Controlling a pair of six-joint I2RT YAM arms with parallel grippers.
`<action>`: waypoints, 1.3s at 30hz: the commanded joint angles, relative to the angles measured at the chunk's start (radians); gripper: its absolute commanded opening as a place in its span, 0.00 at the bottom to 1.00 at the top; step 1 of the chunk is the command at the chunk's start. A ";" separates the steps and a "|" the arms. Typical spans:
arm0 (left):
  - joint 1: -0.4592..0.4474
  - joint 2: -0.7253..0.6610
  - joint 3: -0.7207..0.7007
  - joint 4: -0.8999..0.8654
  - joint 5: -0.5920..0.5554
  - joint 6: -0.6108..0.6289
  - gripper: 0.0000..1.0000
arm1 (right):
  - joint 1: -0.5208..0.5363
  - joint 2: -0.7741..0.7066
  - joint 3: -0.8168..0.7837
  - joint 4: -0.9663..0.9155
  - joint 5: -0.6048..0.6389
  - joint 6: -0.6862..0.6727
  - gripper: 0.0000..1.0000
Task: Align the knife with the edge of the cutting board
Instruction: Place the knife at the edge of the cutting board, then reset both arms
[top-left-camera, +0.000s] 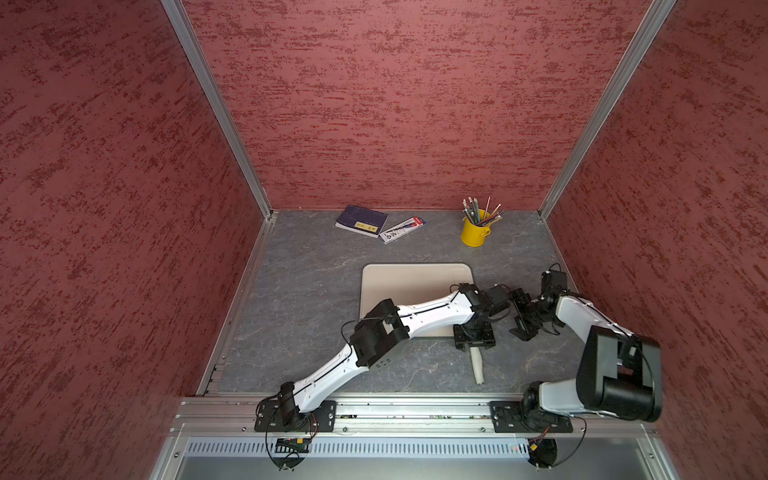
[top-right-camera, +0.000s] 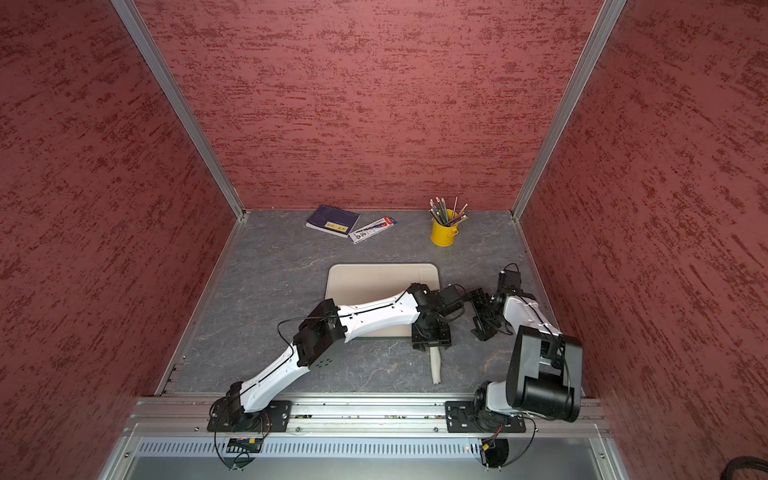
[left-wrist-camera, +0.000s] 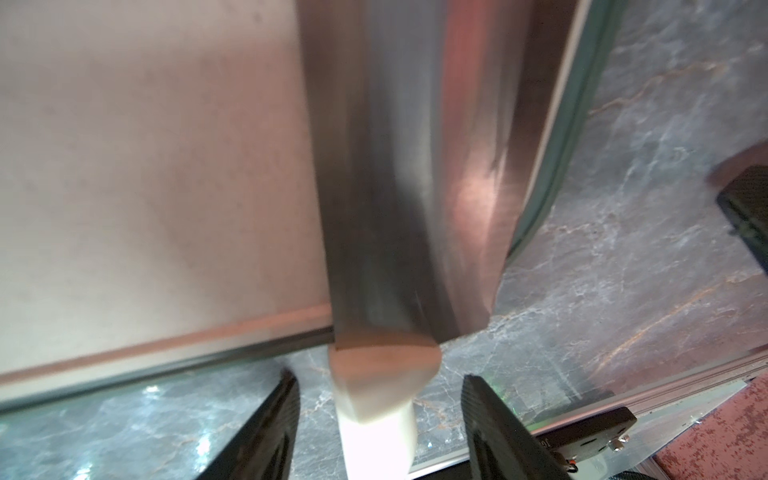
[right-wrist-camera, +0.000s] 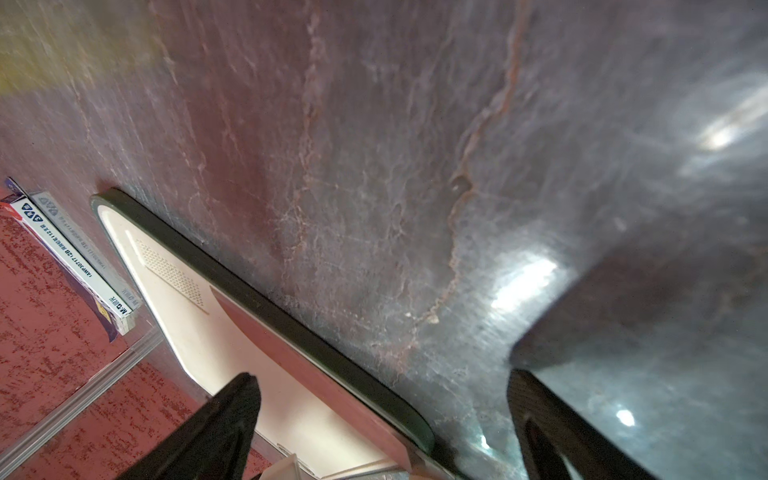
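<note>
The beige cutting board (top-left-camera: 399, 282) (top-right-camera: 365, 278) lies flat mid-table, partly under my left arm. The knife's shiny blade (left-wrist-camera: 415, 166) rests on the board along its dark-rimmed right edge (left-wrist-camera: 569, 137). Its off-white handle (top-left-camera: 478, 368) (top-right-camera: 436, 368) (left-wrist-camera: 374, 419) sticks out past the board's near edge onto the table. My left gripper (top-left-camera: 473, 345) (left-wrist-camera: 380, 379) is open and straddles the handle, with a gap on each side. My right gripper (top-left-camera: 521, 328) (right-wrist-camera: 382, 376) is open and holds nothing. It hovers just right of the board, whose rim (right-wrist-camera: 266, 307) and the blade (right-wrist-camera: 291, 353) show there.
At the back lie a dark blue booklet (top-left-camera: 361, 220), a pencil box (top-left-camera: 402, 228) (right-wrist-camera: 70, 253) and a yellow cup of pencils (top-left-camera: 476, 230). Red walls close in three sides. A metal rail (top-left-camera: 415, 405) runs along the front.
</note>
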 joint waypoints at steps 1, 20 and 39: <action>0.009 -0.001 -0.008 -0.007 -0.008 0.021 0.66 | -0.004 0.012 0.027 0.004 -0.018 0.007 0.98; 0.034 -0.146 -0.052 0.008 -0.020 0.082 0.67 | -0.005 0.003 0.045 -0.015 0.014 -0.001 0.98; 0.714 -1.430 -1.278 0.496 -0.347 0.485 0.80 | -0.001 -0.079 0.103 -0.067 0.224 -0.044 0.98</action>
